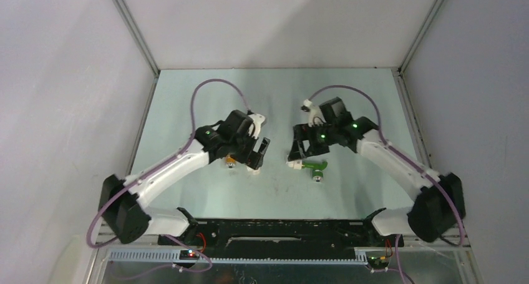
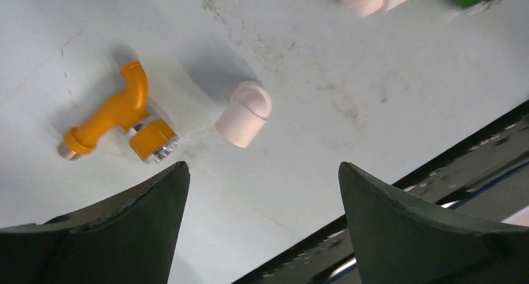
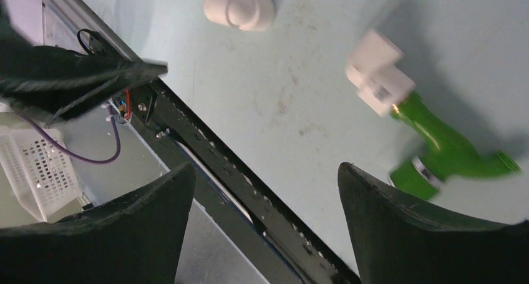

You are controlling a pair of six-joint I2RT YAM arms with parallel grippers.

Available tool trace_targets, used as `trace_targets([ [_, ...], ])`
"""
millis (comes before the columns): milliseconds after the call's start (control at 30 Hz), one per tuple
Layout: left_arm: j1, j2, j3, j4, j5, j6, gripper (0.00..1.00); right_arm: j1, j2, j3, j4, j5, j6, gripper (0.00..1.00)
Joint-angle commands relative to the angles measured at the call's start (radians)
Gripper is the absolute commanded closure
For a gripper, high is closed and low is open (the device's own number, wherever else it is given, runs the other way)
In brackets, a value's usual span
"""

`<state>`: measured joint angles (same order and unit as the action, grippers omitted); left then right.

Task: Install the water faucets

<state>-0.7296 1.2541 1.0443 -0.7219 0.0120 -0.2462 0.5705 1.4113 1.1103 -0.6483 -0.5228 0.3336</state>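
Observation:
The orange faucet (image 2: 115, 115) lies on its side on the pale green table; in the top view it (image 1: 231, 162) is partly under my left wrist. A loose white elbow fitting (image 2: 244, 113) lies just beside it. My left gripper (image 2: 262, 184) hovers above them, open and empty. The green faucet (image 3: 446, 150) lies on its side with a second white elbow fitting (image 3: 379, 81) against its inlet end, seemingly joined. My right gripper (image 3: 265, 184) is open and empty, hovering just left of the green faucet (image 1: 317, 169). The two grippers (image 1: 257, 153) (image 1: 298, 148) face each other.
A black rail (image 1: 281, 231) runs along the table's near edge, with a slotted grey duct (image 1: 268, 254) below it. A white perforated basket (image 3: 37, 171) sits beyond that edge. Grey walls enclose the table left, right and behind. Purple cables loop over both arms.

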Motion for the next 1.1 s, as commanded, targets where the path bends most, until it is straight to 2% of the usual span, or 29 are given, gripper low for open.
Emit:
trace_targets([
  [0,0.006,0.161,0.107,-0.152,-0.003,0.279,0.08,-0.076,-0.175,-0.085,-0.084,0.031,-0.003,0.13],
  [167,0.005,0.295,0.138,-0.153,0.035,0.298,0.19,-0.173,-0.316,-0.177,-0.118,0.001,-0.001,0.13],
  [367,0.004,0.346,0.102,-0.042,0.015,0.266,0.29,-0.206,-0.406,-0.231,-0.134,-0.010,0.009,0.16],
  [500,0.005,0.374,0.101,0.010,0.045,0.269,0.32,-0.212,-0.422,-0.242,-0.137,-0.010,0.014,0.18],
  [800,0.004,0.484,0.128,-0.006,0.025,0.296,0.36,-0.226,-0.423,-0.242,-0.140,-0.021,0.011,0.18],
  [900,0.005,0.491,0.123,0.000,0.028,0.299,0.50,-0.229,-0.420,-0.242,-0.138,-0.026,0.011,0.19],
  [933,0.005,0.491,0.123,0.003,0.028,0.298,0.58,-0.230,-0.418,-0.242,-0.134,-0.030,0.011,0.18],
  [1033,0.004,0.474,0.123,0.010,0.033,0.284,0.92,-0.229,-0.405,-0.242,-0.121,-0.039,0.010,0.18],
  [1067,0.006,0.463,0.122,0.013,0.039,0.274,0.99,-0.228,-0.395,-0.242,-0.117,-0.043,0.008,0.18],
])
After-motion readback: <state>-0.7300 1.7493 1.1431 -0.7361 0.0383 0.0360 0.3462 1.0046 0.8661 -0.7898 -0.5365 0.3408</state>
